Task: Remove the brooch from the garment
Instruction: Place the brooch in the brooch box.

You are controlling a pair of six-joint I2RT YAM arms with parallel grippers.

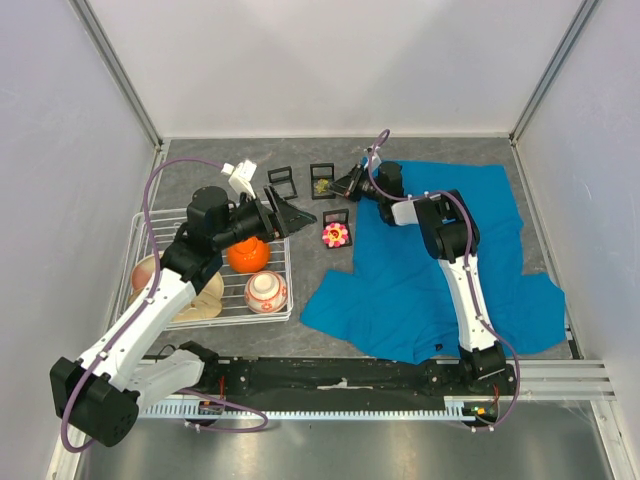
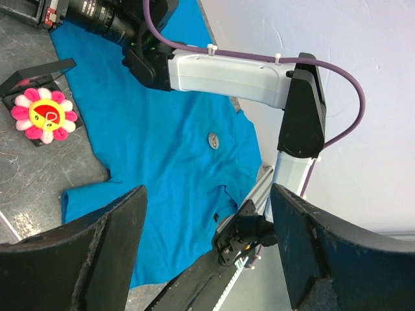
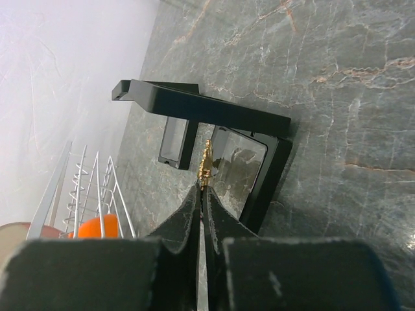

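The brooch (image 3: 206, 157) looks already off the shirt (image 1: 400, 290), which lies spread at the right of the top view; the right gripper (image 3: 202, 189) pinches it at its fingertips just above a small black case (image 3: 256, 170) (upper centre from above); the left gripper (image 2: 207, 249) hangs with fingers spread wide; next, I judge, comes lowering it and letting go into the case.
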